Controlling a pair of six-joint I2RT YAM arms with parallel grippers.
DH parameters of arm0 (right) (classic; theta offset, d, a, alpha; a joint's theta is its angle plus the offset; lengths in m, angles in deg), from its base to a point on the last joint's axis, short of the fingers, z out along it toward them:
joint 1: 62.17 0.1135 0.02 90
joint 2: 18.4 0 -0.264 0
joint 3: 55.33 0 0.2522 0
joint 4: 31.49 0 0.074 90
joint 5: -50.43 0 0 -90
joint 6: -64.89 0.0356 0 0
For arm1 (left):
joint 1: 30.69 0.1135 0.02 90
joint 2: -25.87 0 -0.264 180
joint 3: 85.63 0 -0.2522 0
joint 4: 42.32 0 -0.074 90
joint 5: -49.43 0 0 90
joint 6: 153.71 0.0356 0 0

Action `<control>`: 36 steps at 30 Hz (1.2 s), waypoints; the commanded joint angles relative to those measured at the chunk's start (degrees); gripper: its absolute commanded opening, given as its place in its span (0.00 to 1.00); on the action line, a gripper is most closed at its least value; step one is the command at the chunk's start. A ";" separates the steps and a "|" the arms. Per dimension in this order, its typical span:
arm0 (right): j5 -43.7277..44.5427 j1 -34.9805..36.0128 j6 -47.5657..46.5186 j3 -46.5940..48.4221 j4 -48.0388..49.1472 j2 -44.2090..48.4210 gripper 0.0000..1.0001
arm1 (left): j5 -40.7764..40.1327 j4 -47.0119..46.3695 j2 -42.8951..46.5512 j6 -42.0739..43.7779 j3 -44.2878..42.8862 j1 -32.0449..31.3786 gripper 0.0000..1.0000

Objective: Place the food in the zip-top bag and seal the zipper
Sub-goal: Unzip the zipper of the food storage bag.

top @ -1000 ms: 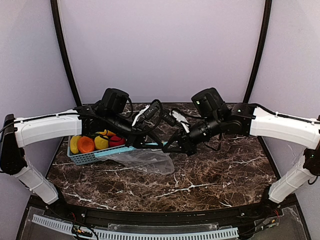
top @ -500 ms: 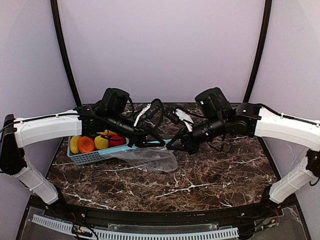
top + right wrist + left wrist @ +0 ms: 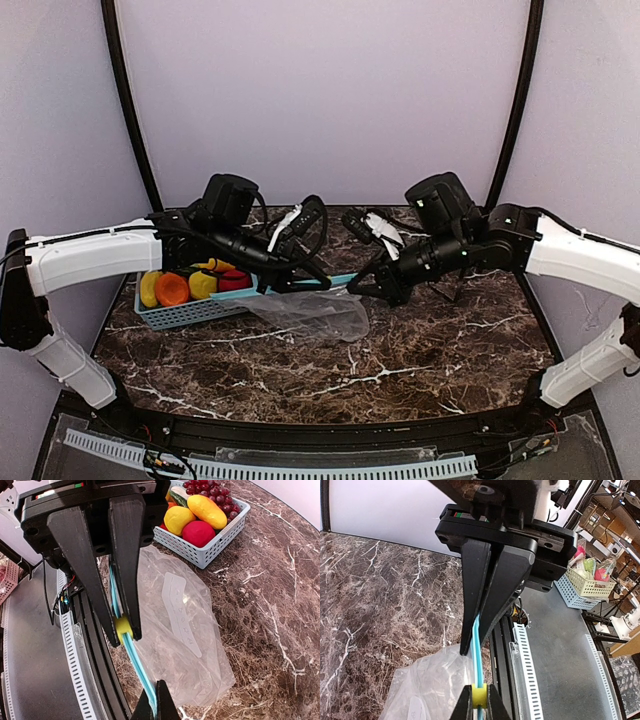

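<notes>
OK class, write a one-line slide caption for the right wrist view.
Right gripper shut on the teal strip of the zipper; bag empty, food in the basket.

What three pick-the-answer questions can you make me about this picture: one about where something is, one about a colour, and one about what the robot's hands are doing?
1. The zip-top bag is held up by its edge. Where is the food?
A. in that bag
B. in the teal basket
C. loose on the table

2. What colour is the little slider on the zipper?
A. yellow
B. pink
C. black

3. What are the left gripper and the right gripper doing?
A. both wide open
B. one open, one shut
C. both pinched shut along the zipper

Answers:
1 B: every piece sits in the basket, and the bag holds none.
2 A: the slider shows bright yellow on the teal strip.
3 C: the left pinches at the slider, and the right pinches the strip.
</notes>
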 commanded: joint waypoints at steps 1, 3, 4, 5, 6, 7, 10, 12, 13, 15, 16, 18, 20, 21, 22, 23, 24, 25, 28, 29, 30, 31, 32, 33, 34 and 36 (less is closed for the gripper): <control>6.58 -2.15 1.31 -0.26 -4.96 2.50 0.00 | -0.23 5.48 2.88 1.31 -0.33 0.48 0.01; 7.84 -2.51 1.38 0.06 -5.78 2.58 0.00 | -0.51 5.53 3.02 1.54 -0.28 0.49 0.01; 8.35 -2.79 1.45 0.26 -6.17 2.68 0.00 | -0.65 5.67 3.00 1.69 -0.28 0.49 0.01; 8.72 -3.05 1.47 0.34 -6.54 2.75 0.00 | -0.80 5.75 3.10 1.75 -0.26 0.49 0.01; 9.09 -3.38 1.58 0.50 -6.88 2.78 0.00 | -0.92 5.75 3.13 1.79 -0.25 0.49 0.01; 9.27 -3.63 1.57 0.64 -7.16 2.93 0.00 | -0.94 5.83 3.19 1.84 -0.25 0.49 0.01; 10.00 -4.34 1.69 0.90 -7.93 3.24 0.00 | -1.03 5.93 3.20 1.96 -0.25 0.49 0.01; 10.25 -4.73 1.87 0.91 -8.19 3.39 0.00 | -1.00 5.92 3.19 1.99 -0.24 0.53 0.01; 10.45 -4.91 1.97 0.91 -8.35 3.48 0.00 | -1.03 5.94 3.23 1.98 -0.24 0.54 0.01; 11.01 -5.27 2.32 1.00 -8.63 3.61 0.00 | -1.12 5.97 3.22 1.96 -0.24 0.58 0.01; 11.27 -5.49 2.46 1.08 -8.77 3.60 0.00 | -1.18 5.95 3.19 2.04 -0.24 0.58 0.01; 11.98 -5.87 2.68 1.30 -9.21 3.66 0.00 | -1.14 5.92 3.22 2.06 -0.27 0.57 0.01; 12.68 -6.29 2.87 1.51 -9.64 3.75 0.00 | -1.20 6.04 3.18 2.10 -0.25 0.57 0.01; 12.97 -6.53 2.92 1.60 -9.85 3.86 0.00 | -1.22 6.02 3.21 2.14 -0.25 0.57 0.01; 13.38 -6.67 3.03 1.68 -10.08 3.98 0.00 | -1.22 6.01 3.22 2.19 -0.25 0.57 0.01; 13.80 -6.88 3.12 1.77 -10.34 4.03 0.00 | -1.23 6.08 3.23 2.16 -0.25 0.57 0.01; 14.28 -7.07 3.30 1.79 -10.55 4.14 0.00 | -1.23 6.04 3.20 2.20 -0.25 0.62 0.01; 14.76 -7.32 3.47 1.80 -10.85 4.23 0.00 | -1.29 6.02 3.22 2.27 -0.24 0.59 0.01; 16.08 -8.39 4.05 1.71 -11.42 4.44 0.00 | -1.35 6.05 3.31 2.24 -0.24 0.66 0.01; 16.38 -8.82 4.29 1.64 -11.53 4.50 0.00 | -1.32 6.02 3.32 2.28 -0.24 0.66 0.01; 16.43 -9.23 4.52 1.55 -11.63 4.68 0.00 | -1.32 6.01 3.33 2.26 -0.24 0.66 0.01; 16.46 -9.80 4.78 1.38 -11.70 4.80 0.00 | -1.32 6.01 3.33 2.22 -0.29 0.71 0.01; 16.42 -10.43 5.00 1.24 -11.73 4.96 0.00 | -1.31 6.01 3.33 2.23 -0.26 0.67 0.01; 17.59 -11.08 5.26 1.18 -11.74 5.06 0.00 | -1.34 6.01 3.25 2.24 -0.25 0.67 0.01; 17.86 -11.75 5.52 1.16 -11.76 5.24 0.00 | -1.33 6.03 3.22 2.28 -0.25 0.66 0.01; 18.32 -12.85 5.81 1.16 -11.75 5.46 0.00 | -1.29 6.01 3.21 2.25 -0.25 0.66 0.01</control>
